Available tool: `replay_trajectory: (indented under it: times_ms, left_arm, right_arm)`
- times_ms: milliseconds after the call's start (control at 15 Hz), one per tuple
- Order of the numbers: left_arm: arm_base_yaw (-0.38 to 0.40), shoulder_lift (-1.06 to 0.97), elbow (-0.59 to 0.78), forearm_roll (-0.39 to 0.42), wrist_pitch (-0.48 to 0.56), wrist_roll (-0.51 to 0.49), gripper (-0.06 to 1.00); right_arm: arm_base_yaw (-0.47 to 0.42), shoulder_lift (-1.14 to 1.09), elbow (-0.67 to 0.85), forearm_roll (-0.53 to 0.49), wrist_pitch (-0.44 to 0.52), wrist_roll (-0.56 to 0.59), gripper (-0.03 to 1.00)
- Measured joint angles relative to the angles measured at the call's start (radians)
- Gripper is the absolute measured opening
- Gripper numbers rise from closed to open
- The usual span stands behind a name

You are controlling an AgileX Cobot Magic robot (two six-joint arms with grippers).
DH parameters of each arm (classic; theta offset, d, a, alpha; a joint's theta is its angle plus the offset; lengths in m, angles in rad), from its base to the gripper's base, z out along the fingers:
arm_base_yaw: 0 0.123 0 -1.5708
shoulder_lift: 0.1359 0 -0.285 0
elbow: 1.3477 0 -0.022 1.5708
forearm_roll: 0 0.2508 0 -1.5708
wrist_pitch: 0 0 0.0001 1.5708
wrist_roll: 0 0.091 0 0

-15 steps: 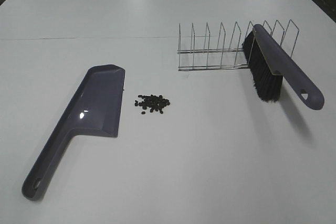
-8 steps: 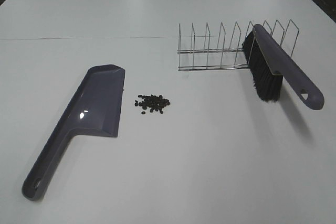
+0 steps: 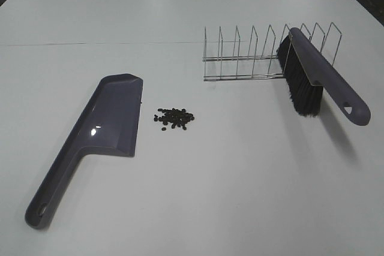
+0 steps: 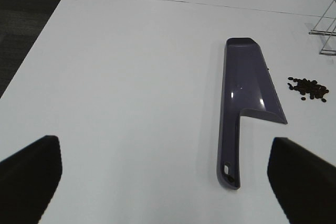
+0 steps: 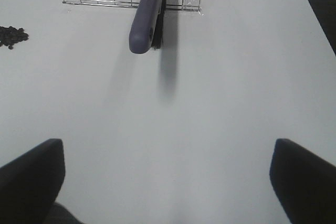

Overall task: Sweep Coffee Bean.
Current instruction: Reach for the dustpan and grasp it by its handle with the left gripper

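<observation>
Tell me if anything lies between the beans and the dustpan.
Nothing visible does. Only bare table separates the beans from the dustpan to their left in the high view. The brush leans in the wire rack, off on the far side of the beans.

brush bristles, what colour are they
Black bristles under a purple-grey handle; clearest in the exterior high view.

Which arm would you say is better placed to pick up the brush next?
The right. The brush leans in the wire rack on the right, its handle end toward the open, empty right pincer. The left pincer faces the dustpan instead.
</observation>
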Motion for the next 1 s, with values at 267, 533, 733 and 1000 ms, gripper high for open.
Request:
replay_trajectory:
  times_ms: [267, 533, 733, 1000]
  left_arm:
    - [0.0, 0.0, 0.0, 0.001, 0.0, 0.013, 0.97]
    - [0.0, 0.0, 0.0, 0.001, 0.0, 0.017, 0.97]
    - [0.0, 0.0, 0.0, 0.001, 0.0, 0.017, 0.98]
    - [0.0, 0.0, 0.0, 0.001, 0.0, 0.017, 0.98]
  right_arm:
    - [0.0, 0.0, 0.0, 0.0, 0.0, 0.001, 0.99]
    - [0.0, 0.0, 0.0, -0.009, 0.0, 0.031, 0.99]
    - [0.0, 0.0, 0.0, -0.031, 0.0, 0.081, 0.99]
    - [0.0, 0.0, 0.0, -0.065, 0.0, 0.135, 0.99]
